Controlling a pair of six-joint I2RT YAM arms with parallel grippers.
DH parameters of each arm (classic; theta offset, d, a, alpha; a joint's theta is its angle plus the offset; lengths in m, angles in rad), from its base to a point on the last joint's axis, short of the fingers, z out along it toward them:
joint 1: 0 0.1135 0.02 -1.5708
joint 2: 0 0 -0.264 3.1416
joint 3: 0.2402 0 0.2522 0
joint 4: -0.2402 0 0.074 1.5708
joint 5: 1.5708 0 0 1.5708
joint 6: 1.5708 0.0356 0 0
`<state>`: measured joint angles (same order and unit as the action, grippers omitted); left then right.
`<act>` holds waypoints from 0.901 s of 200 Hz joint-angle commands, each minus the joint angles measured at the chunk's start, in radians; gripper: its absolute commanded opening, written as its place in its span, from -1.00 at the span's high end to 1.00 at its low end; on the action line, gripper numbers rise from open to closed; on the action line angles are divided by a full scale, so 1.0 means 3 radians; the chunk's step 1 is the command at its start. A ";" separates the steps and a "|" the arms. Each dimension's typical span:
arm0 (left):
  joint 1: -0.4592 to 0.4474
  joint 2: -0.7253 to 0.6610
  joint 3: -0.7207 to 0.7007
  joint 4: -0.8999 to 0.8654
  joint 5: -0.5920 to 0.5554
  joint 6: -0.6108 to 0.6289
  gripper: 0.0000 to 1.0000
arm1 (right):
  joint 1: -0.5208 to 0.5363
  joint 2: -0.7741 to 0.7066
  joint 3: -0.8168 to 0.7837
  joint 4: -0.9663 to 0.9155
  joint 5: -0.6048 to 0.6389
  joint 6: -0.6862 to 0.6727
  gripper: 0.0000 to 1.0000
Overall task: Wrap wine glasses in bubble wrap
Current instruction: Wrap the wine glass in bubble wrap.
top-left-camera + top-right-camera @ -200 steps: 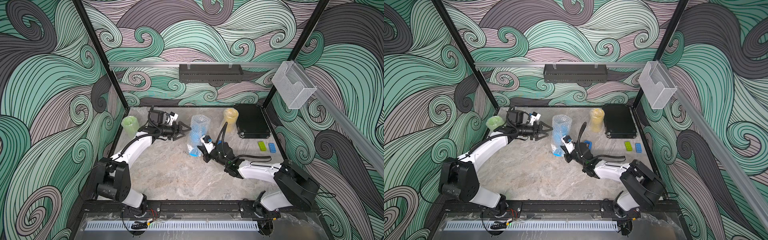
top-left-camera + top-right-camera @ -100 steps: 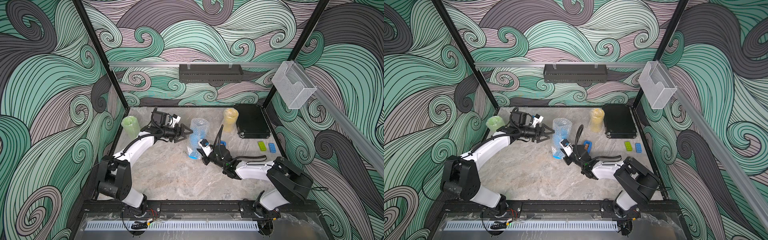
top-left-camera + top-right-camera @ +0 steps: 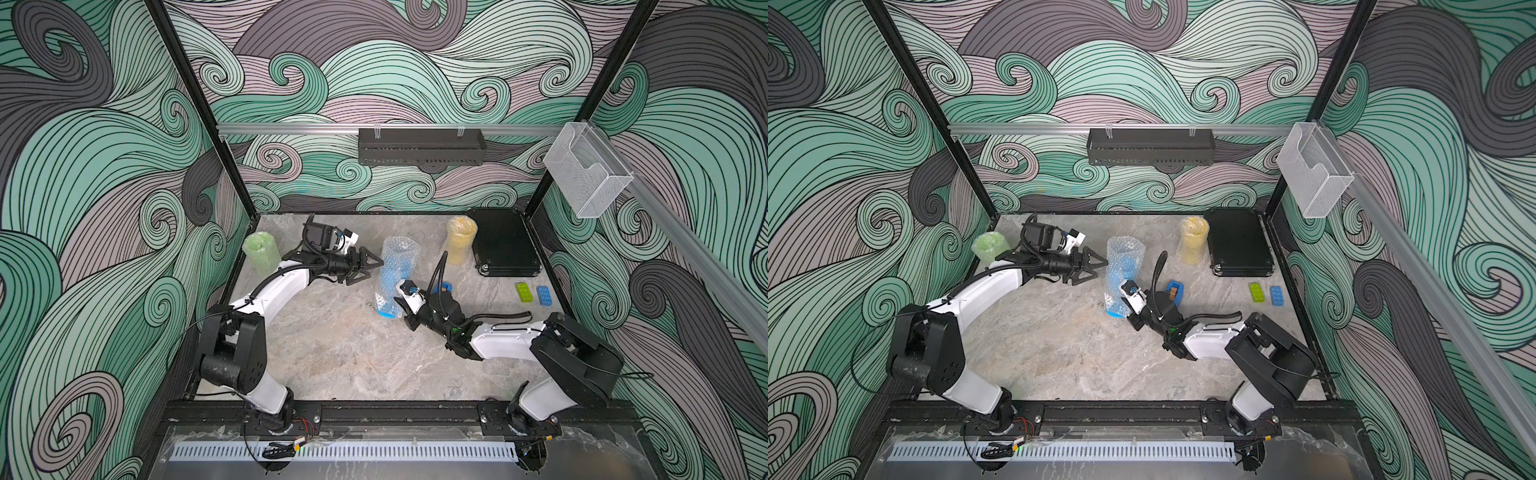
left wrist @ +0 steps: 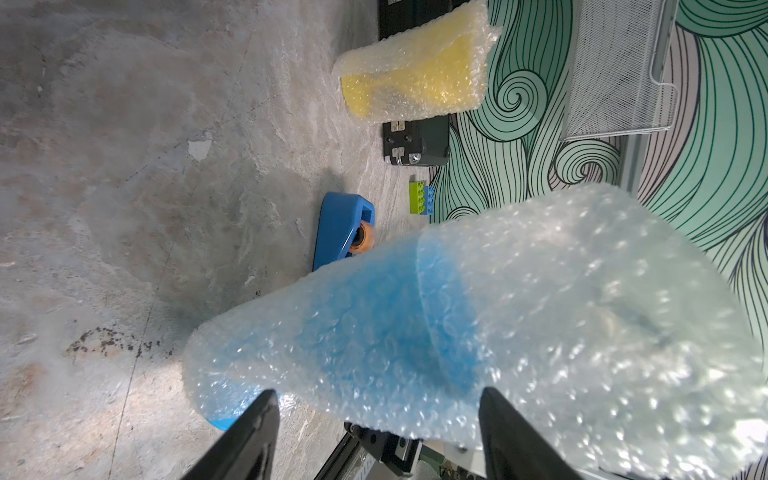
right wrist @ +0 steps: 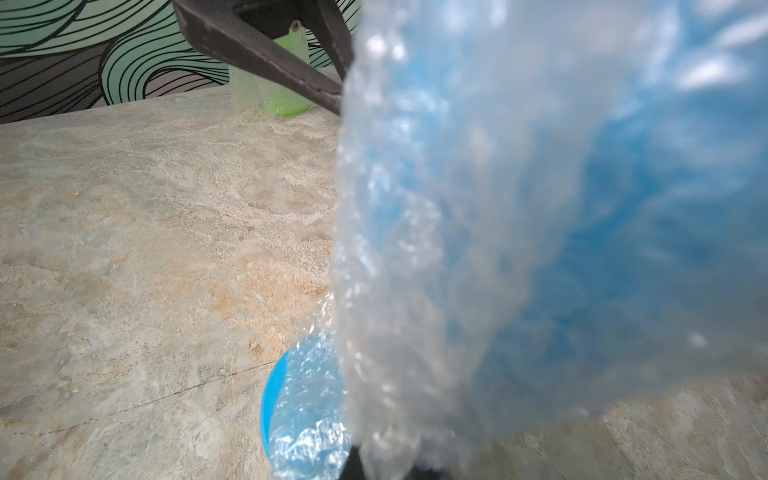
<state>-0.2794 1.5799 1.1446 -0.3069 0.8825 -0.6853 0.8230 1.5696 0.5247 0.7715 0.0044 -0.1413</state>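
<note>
Three wrapped goblets stand on the table: green goblet [image 3: 259, 251] far left, yellow goblet [image 3: 459, 245] far right, blue goblet [image 3: 388, 287] centre. Two grippers: the left gripper [image 3: 372, 271] gapes wide, empty, just beside the blue goblet's wrap [image 3: 400, 254]; the right gripper [image 3: 401, 311] is clenched on that wrap near the foot.

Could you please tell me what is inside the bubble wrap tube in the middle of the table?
The blue goblet shows through the bubble wrap; its round foot pokes out below. Its stem is blurred by the wrap.
</note>
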 commanded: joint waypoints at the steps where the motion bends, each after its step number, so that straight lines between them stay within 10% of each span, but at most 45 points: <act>1: -0.0098 0.0033 0.0132 -0.0125 0.0053 0.0139 -0.46 | 0.0033 0.0055 0.0039 0.0156 0.0037 -0.0070 1.00; 88: 0.0260 -0.0295 0.0171 -0.0051 -0.0007 -0.0046 -0.55 | 0.0048 0.0106 0.0035 0.0172 0.0069 -0.0142 1.00; 180: -0.0144 0.0008 0.0123 -0.0152 0.0145 0.0254 -0.55 | 0.0069 0.0121 0.0076 0.0141 0.0068 -0.0212 1.00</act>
<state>-0.2962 1.5566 1.1763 -0.3141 0.9245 -0.6735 0.8322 1.5986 0.5251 0.7845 0.0193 -0.1837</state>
